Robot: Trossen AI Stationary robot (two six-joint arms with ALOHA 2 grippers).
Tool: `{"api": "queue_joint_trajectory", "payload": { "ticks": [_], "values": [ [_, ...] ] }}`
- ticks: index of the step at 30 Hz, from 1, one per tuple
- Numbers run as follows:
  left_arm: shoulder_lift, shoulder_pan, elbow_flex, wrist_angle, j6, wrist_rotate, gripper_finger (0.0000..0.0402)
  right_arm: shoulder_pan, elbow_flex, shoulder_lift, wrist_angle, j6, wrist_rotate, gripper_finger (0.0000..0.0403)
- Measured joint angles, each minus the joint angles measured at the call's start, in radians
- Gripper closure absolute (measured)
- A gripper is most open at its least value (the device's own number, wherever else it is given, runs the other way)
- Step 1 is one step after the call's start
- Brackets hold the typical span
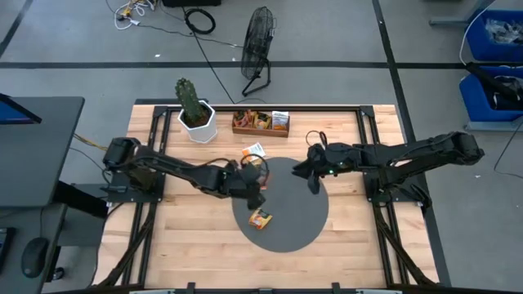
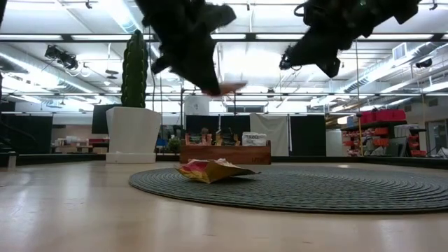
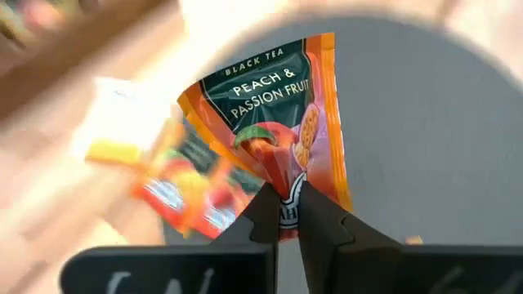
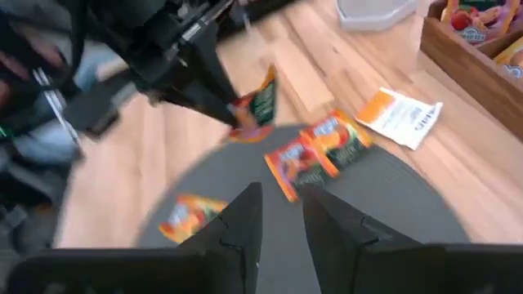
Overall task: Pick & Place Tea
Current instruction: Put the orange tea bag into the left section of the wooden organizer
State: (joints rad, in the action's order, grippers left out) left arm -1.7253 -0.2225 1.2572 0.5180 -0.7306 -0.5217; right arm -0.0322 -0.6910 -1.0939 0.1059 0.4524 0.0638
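My left gripper (image 1: 255,193) hangs over the far left part of the grey disc (image 1: 302,220), shut on an orange and green tea sachet (image 3: 274,114) labelled peach and passion fruit. My right gripper (image 1: 314,181) hovers over the disc's far right part, open with nothing between its fingers (image 4: 245,216). Another sachet (image 1: 261,218) lies crumpled on the disc's near left. Two more sachets (image 4: 319,155) lie flat at the disc's far edge. A white and orange sachet (image 4: 400,114) rests on the wood beyond them. My left gripper pinches the sachet's bottom edge (image 3: 288,192) between its two fingertips. The fingers slant downward from the table's left side. The sachet stands out beyond the fingertips, slightly bent, lifted clear of the disc (image 2: 224,89).
A brown wooden tray (image 1: 260,124) with more sachets stands at the table's far edge. A cactus in a white pot (image 1: 196,114) stands to its left. Bare wood lies along the near side and both sides of the disc.
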Motion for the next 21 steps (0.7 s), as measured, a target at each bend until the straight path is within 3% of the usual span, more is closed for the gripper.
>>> {"api": "queue_joint_trajectory", "payload": {
  "ticks": [8,21],
  "values": [
    [0.036,0.007,0.001,-0.171,-0.009,-0.179,0.0375,0.010,0.000,-0.004,-0.148,0.128,-0.004,0.0298],
    [0.039,0.046,0.001,-0.395,0.070,-0.299,0.0375,0.081,0.000,-0.059,-0.282,0.355,-0.029,0.0202]
  ]
}}
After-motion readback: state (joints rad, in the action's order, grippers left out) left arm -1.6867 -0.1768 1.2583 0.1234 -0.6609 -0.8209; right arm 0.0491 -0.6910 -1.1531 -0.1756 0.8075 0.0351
